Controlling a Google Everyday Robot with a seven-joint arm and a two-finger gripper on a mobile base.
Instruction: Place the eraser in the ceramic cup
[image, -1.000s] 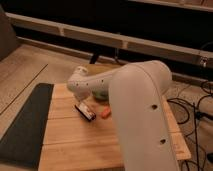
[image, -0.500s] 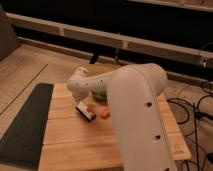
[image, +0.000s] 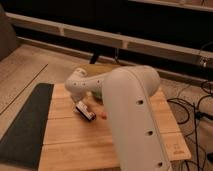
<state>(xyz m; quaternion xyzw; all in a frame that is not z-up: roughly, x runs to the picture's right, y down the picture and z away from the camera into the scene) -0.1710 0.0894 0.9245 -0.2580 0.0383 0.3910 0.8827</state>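
End effector (image: 83, 105) at eraser (image: 86, 112) — markings unreadable, wooden tabletop (image: 75, 145)

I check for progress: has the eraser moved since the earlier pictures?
No. The eraser stays equally near the dark mat, with the end effector close over it.

Dim, warm light — gripper (image: 84, 109) over table (image: 75, 145)
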